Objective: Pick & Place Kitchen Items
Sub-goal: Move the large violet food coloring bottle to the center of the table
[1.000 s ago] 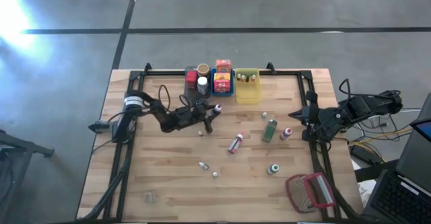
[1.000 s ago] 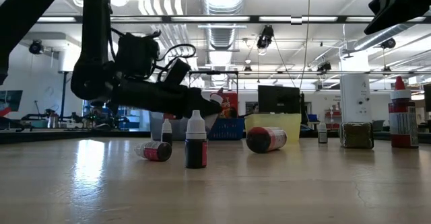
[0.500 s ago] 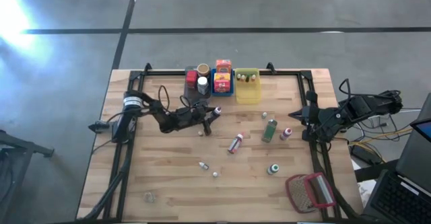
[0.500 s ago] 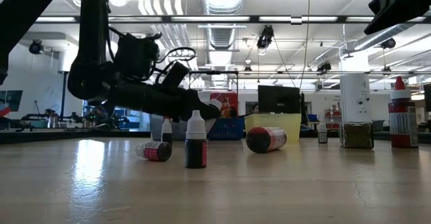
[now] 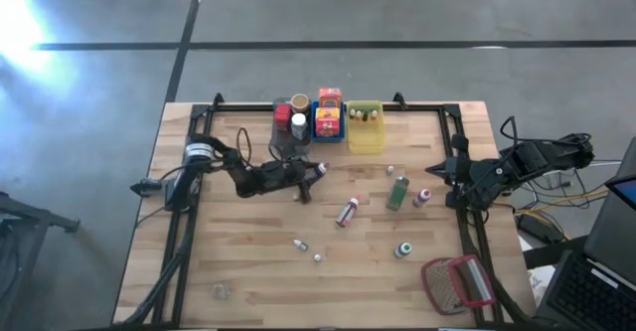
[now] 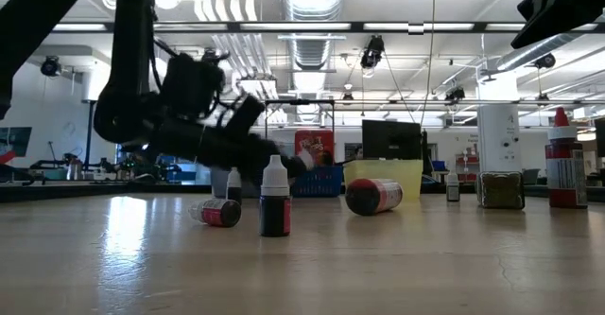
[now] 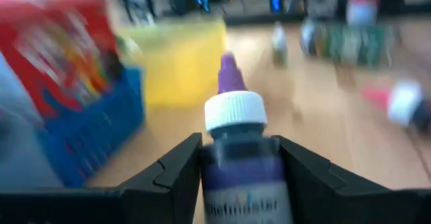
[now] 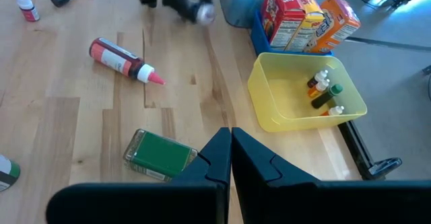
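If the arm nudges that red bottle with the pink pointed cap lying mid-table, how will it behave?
The red bottle lies on its side and looks round, so a sideways nudge would probably roll it. Its pointed cap end is narrower, so it may curve rather than roll straight. It looks small and probably light, and the green bottle lies close enough that it might bump it.

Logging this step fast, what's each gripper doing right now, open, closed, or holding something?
Left gripper: shut on the purple-cap bottle, near the blue bin.
Right gripper: shut, holding nothing, at the table's right edge.
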`<state>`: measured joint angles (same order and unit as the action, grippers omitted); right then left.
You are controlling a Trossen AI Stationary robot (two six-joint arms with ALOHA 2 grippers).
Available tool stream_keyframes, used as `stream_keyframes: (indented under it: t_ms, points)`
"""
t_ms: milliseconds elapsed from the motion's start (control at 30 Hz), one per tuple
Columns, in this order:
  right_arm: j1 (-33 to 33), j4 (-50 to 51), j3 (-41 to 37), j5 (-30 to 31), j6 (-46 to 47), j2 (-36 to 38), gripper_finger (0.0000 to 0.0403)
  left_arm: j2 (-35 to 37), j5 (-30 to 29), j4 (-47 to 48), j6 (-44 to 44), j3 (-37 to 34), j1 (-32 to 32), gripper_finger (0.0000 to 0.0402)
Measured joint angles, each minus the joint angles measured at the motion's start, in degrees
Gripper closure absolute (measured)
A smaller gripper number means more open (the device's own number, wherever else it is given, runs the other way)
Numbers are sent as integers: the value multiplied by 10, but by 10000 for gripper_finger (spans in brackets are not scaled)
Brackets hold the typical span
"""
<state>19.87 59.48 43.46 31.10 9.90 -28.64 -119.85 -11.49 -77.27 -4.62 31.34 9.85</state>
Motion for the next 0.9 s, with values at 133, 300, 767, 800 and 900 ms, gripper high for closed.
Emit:
stream_keyframes:
  t_ms: [133,300,767,800,900]
  points:
    - [0,0,0,0,0,0,394,-3,2,16,-6,-3,-5,205]
    - [0,0,0,0,0,0,394,-3,-1,19,-13,2,-10,187]
    - [0,0,0,0,0,0,394,-2,1,41,-23,17,-13,179]
    - [0,0,0,0,0,0,394,-2,1,43,-23,18,-13,179]
    - [0,0,0,0,0,0,394,0,1,53,-23,21,-13,179]
